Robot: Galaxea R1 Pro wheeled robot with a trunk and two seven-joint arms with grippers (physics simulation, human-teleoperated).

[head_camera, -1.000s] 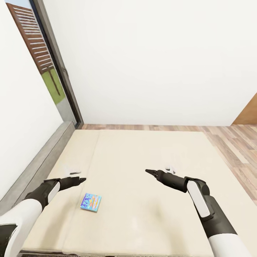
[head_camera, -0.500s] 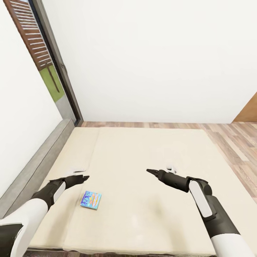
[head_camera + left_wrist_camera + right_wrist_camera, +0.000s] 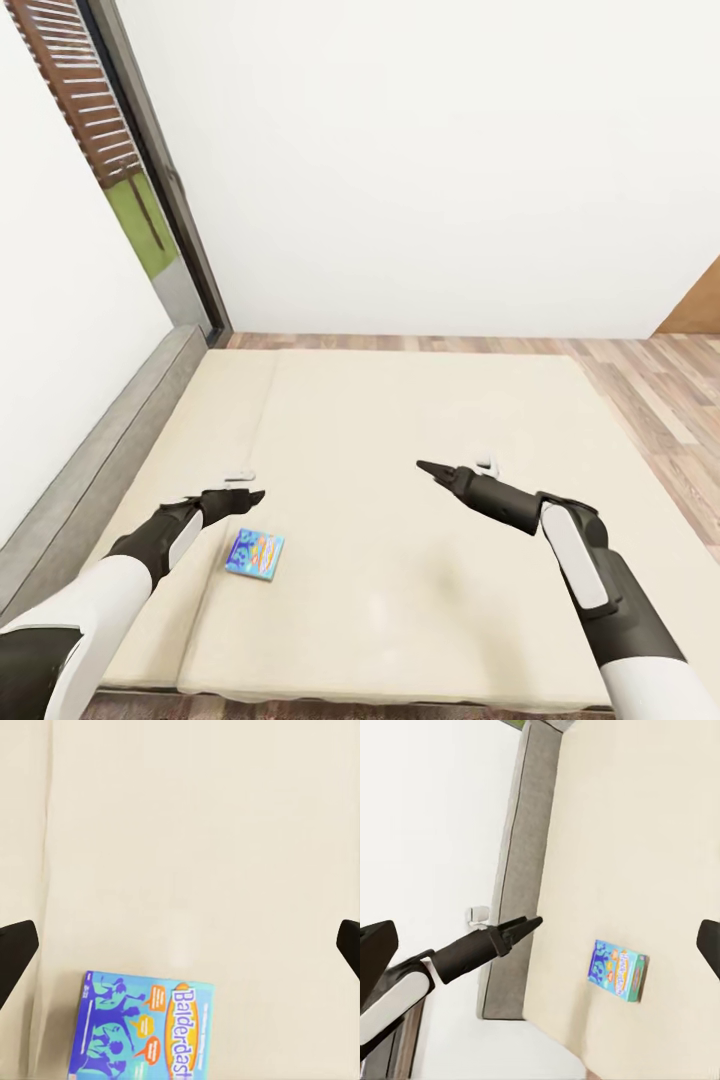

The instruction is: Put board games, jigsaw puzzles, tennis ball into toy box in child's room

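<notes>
- A blue Balderdash board game [image 3: 254, 555] lies flat on the beige mattress of the bed [image 3: 400, 420], near the mattress's front-left part as the head view shows it.
- The left tool [image 3: 245, 496] hangs above the mattress just beyond the game box and slightly to its left, not touching it.
- In the left wrist view the game box [image 3: 139, 1029] sits below and between the two dark fingertips [image 3: 13, 952], which stand wide apart at the picture's edges; the left tool is released and empty.
- The right tool [image 3: 432, 469] hovers over the middle of the mattress, well apart from the box, pointing toward the left arm.
- In the right wrist view its fingertips [image 3: 375, 952] stand spread at both edges with nothing between them, so the right tool is released too; the box [image 3: 618, 970] lies beyond on the mattress, with the left tool [image 3: 526, 925] to the left of it.
- A grey headboard [image 3: 90, 470] runs along the bed's left side against the white wall [image 3: 430, 170].
- A wood-plank floor [image 3: 660, 400] shows beyond and to the right of the bed, and a grey-framed window [image 3: 130, 170] stands at the far left corner.
</notes>
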